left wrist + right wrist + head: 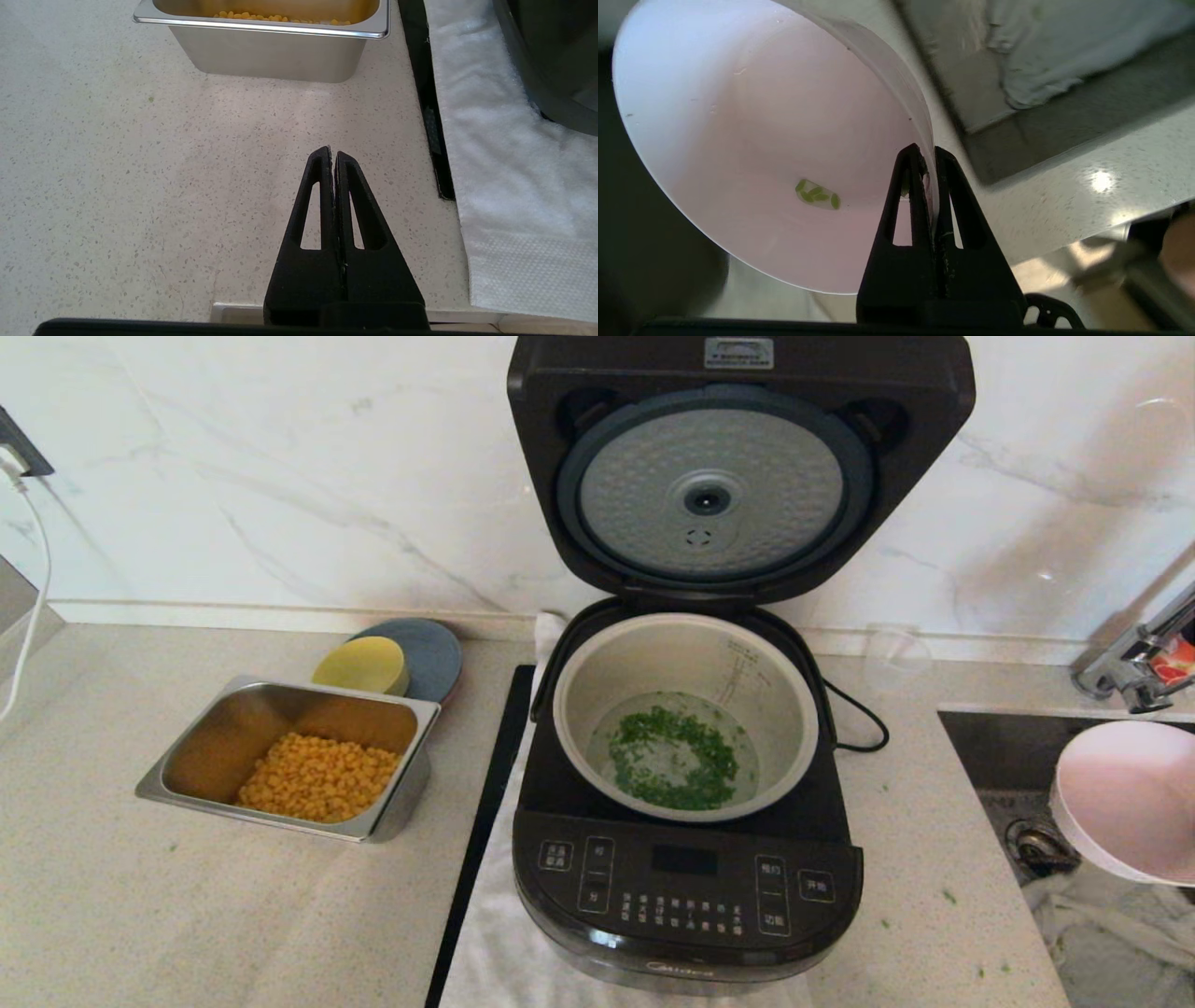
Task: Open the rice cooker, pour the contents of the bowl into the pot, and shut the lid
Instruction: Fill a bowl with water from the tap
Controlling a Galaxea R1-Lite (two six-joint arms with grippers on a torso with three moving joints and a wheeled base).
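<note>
While I watched from the remote station, I noted these lines.

Rice cooker (686, 859): it stood in the lower centre of the head view, on a white cloth (504, 154).

Lid (738, 467): it was raised upright at the top centre, and its dimpled silver underside faced me.

Pot (686, 714): it sat inside the cooker, just below the lid.

Contents of the bowl (677, 761): the green bits lay in a ring on the bottom of the pot, in some clear liquid; a few bits (817, 195) stuck inside the bowl.

Bowl (1130, 803): it was at the right edge of the head view, tilted, over the sink (990, 756).

Right gripper (927, 151): I saw its jaws pinched narrow on the rim of the bowl, one finger inside and one outside.

Left gripper (332, 154): its jaws were pressed together with nothing between, above the bare counter (140, 186), near the steel tray (280, 761) of corn (317, 789).

Other things: a yellow dish (362, 665) on a grey plate (431, 658) stood behind the tray, left of centre.
</note>
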